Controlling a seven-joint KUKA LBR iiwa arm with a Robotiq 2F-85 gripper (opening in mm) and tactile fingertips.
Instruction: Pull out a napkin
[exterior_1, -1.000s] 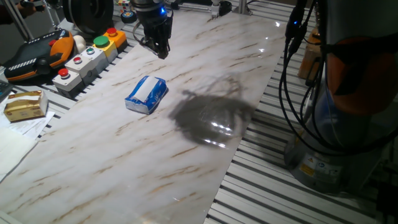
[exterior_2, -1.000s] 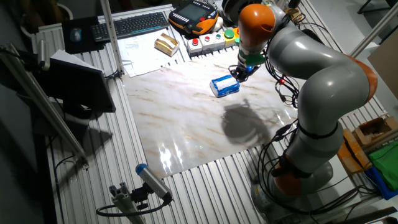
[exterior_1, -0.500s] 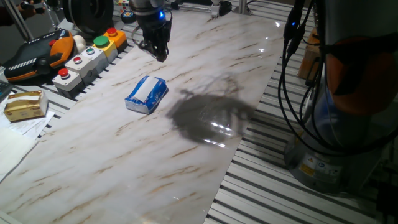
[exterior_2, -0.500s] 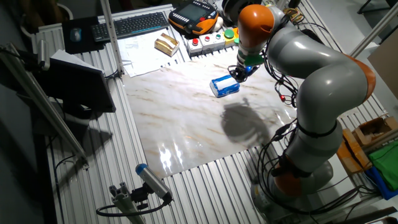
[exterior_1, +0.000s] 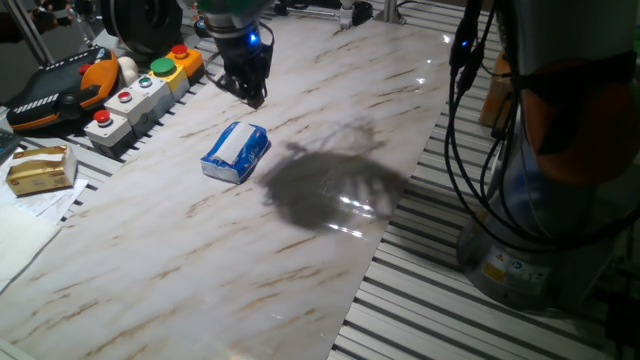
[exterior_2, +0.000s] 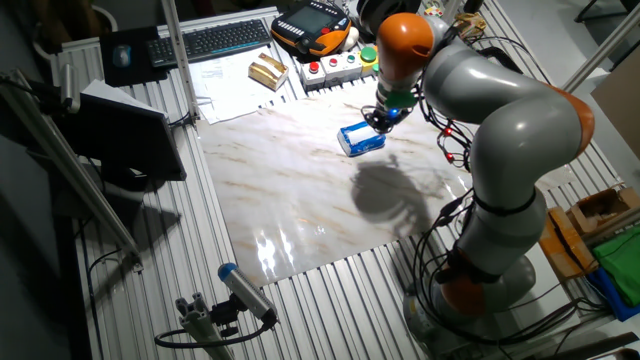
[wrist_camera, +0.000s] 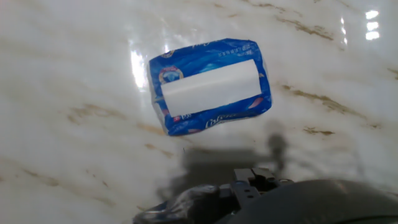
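On the marble table, napkin strip lies lengthwise along pack; gripper shut and empty.

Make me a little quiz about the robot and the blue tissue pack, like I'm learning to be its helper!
1. True or false: the end effector is gripping the pack.
2. The pack lies on: A) the keyboard; B) the marble table; C) the button box.
3. What colour is the strip showing on top of the pack?

Key: 1. False; it hangs above the table, off to one side of the pack, touching nothing. 2. B. 3. White; no napkin has been pulled out yet.
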